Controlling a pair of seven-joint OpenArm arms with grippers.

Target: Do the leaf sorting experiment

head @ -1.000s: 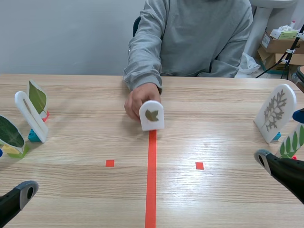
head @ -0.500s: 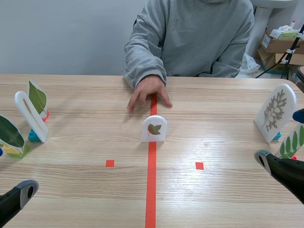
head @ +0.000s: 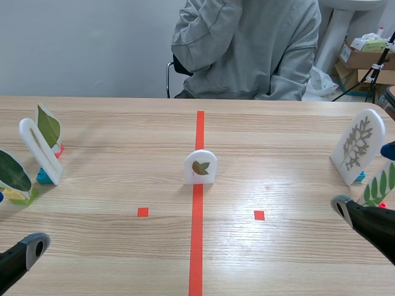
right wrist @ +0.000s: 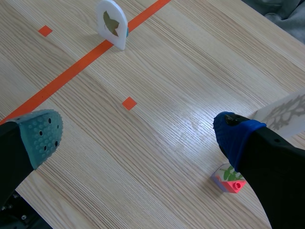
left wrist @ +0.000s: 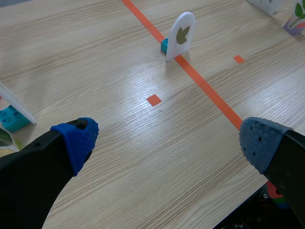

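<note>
A wooden table (head: 111,246), seen from between my two arms. My left pincer (left wrist: 167,143) hangs low over the near left part of the table, its two fingers spread wide apart. My right pincer (right wrist: 139,137) hangs low at the near right, spread just as wide.

A small white card (head: 200,167) with a rounded top and a brown leaf on its face stands upright in the middle of the table. It stands on the orange tape line (head: 196,240), well ahead of both pincers and apart from them. A turquoise block (left wrist: 164,45) sits against its back.

At the left side of the table stands a tall white card (head: 38,151) with a green leaf (head: 49,126) just behind it. A larger dark green leaf (head: 12,172) stands nearer to me.

At the right side stands a white card with a pale lacy leaf (head: 358,147). Nearer to me is a green sprig of many leaflets (head: 378,187).

A person in a grey sweater (head: 253,43) sits across the table, one arm bent upward.
</note>
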